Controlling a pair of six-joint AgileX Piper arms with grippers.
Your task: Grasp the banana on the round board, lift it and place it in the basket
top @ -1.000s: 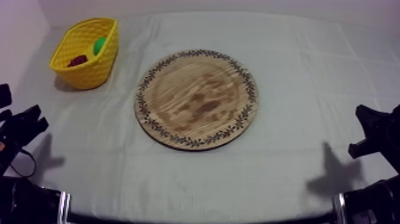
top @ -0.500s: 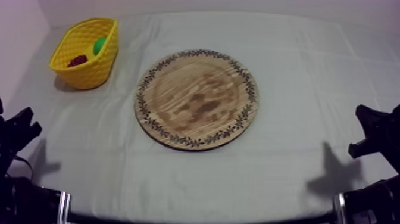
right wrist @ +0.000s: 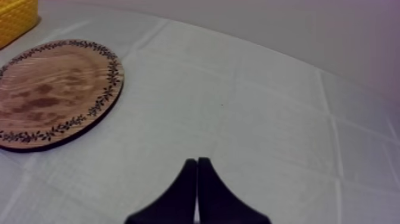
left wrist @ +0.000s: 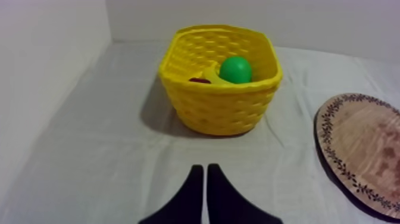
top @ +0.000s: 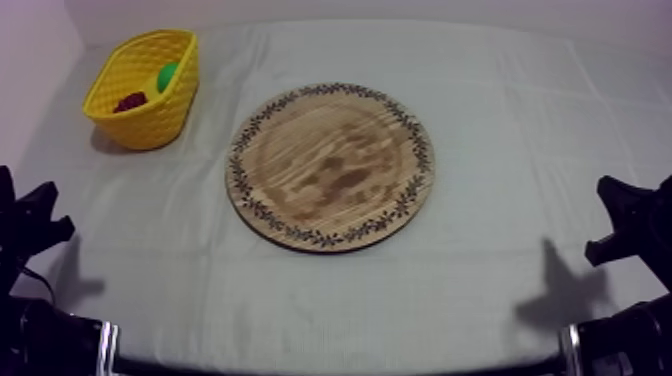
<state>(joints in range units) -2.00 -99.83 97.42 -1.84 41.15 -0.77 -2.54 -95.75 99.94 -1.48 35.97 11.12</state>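
Note:
The round wooden board (top: 330, 165) lies mid-table with nothing on it. The yellow basket (top: 140, 90) stands at the far left. It holds a green fruit (top: 167, 75) and a small red fruit (top: 130, 101). In the left wrist view the basket (left wrist: 220, 107) is straight ahead of my left gripper (left wrist: 204, 167), whose fingers lie together, shut on nothing. Beside the green fruit (left wrist: 236, 70) shows a yellow curved shape I cannot identify. My right gripper (right wrist: 197, 159) is shut too, over bare cloth to the right of the board (right wrist: 53, 89).
My left gripper (top: 40, 215) sits low at the table's left edge and my right gripper (top: 620, 215) low at the right edge. Grey-white cloth (top: 520, 120) surrounds the board. A pale wall rises just left of the basket.
My left gripper has barely moved. The right arm, the board and the basket have not moved.

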